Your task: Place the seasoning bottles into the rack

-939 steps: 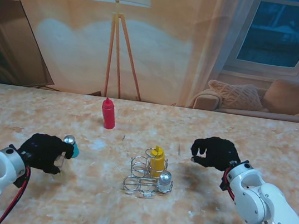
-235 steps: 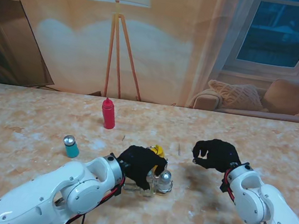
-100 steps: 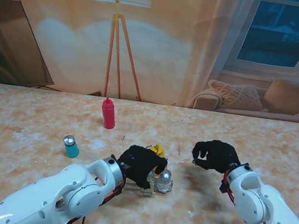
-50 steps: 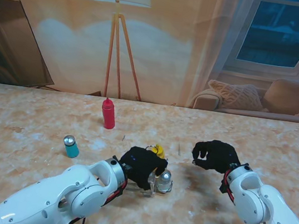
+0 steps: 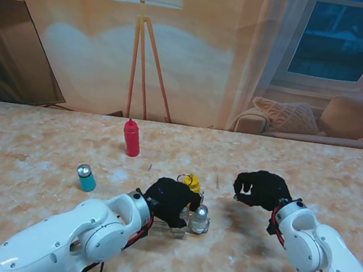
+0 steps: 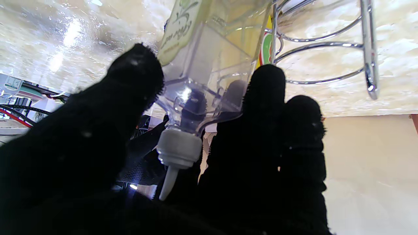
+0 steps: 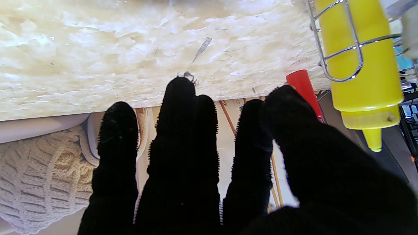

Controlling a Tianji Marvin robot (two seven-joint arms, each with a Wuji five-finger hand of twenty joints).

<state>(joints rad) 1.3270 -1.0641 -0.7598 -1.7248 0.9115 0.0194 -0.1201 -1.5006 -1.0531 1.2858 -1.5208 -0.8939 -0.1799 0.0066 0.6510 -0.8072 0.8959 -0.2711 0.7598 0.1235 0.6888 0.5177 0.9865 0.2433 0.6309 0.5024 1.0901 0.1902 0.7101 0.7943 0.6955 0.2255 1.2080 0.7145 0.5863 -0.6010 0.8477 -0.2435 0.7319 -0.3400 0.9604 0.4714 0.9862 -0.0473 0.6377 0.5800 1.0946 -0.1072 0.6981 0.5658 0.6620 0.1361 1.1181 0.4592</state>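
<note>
My left hand (image 5: 170, 203) hangs over the wire rack (image 6: 368, 49) near the table's middle, shut on a clear square bottle (image 6: 209, 65) with a white nozzle cap. Thumb and fingers (image 6: 264, 98) press on the bottle's shoulder from both sides. A yellow squeeze bottle (image 5: 193, 182) stands in the rack's far ring, and a silver-capped shaker (image 5: 202, 215) stands at its right side. A teal bottle (image 5: 84, 177) stands on the table to the left, and a red squeeze bottle (image 5: 131, 137) stands farther back. My right hand (image 5: 262, 188) hovers right of the rack, fingers apart, holding nothing.
The marble table's (image 5: 43, 149) far edge runs in front of a floor lamp (image 5: 137, 40) and a sofa with cushions (image 5: 293, 118). My white left forearm (image 5: 85, 231) crosses the near left part of the table.
My left hand left the teal bottle's side and came to the rack with the clear bottle. Over the last second it shifted only slightly. The right hand has stayed put.
</note>
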